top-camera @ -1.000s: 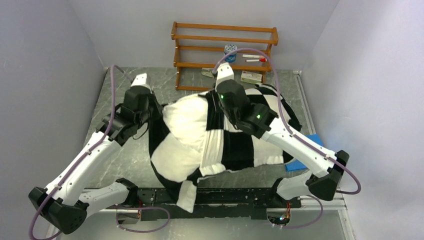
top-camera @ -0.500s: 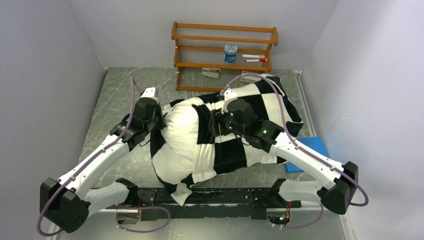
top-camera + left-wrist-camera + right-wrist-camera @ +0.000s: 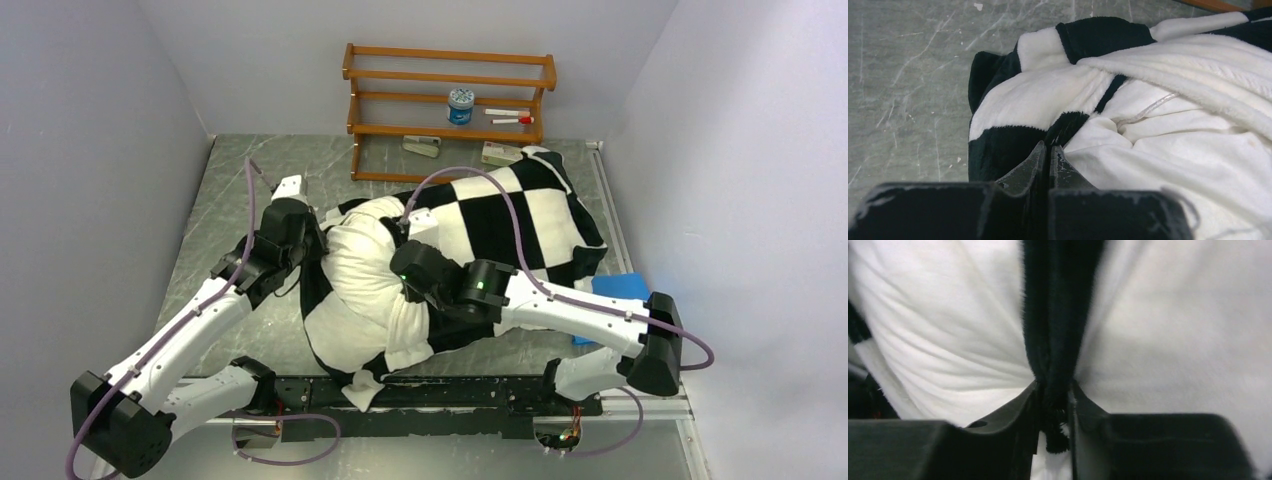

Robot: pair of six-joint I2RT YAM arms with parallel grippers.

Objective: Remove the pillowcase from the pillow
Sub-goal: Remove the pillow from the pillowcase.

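- Pillowcase [image 3: 500, 215] is partly off. You can see its checkered bulk run from table [image 3: 240, 210] centre out toward 2 o'clock. A black-and-white band wraps the 9 o'clock side of the pillow [image 3: 350, 285], and a flap hangs over the near edge at 6 o'clock.
- The pillow is bare white, plump and wrinkled, lying just toward 8 o'clock of centre. Its 3 o'clock end is inside the cover.
- Your right gripper [image 3: 1054, 405] is clamped on a black plush fold of the pillowcase. The fabric is visibly pinched between the fingers, with white cloth on either side. In the top view it sits at the cover's open edge, on top of the pillow near centre.
- Your left gripper [image 3: 1048, 150] has its fingers pressed together. The tips rest against the cloth where a black square meets white, at the pillow's 9 o'clock edge. You can't tell from the wrist view whether any fabric is pinched.
- The wooden rack [image 3: 448, 75] stands at 12 o'clock against the back wall, with a small blue-and-white jar [image 3: 461, 105] on a shelf.
- The blue pad [image 3: 618, 290] lies flat at 4 o'clock, just beside the pillowcase and partly under the right arm.
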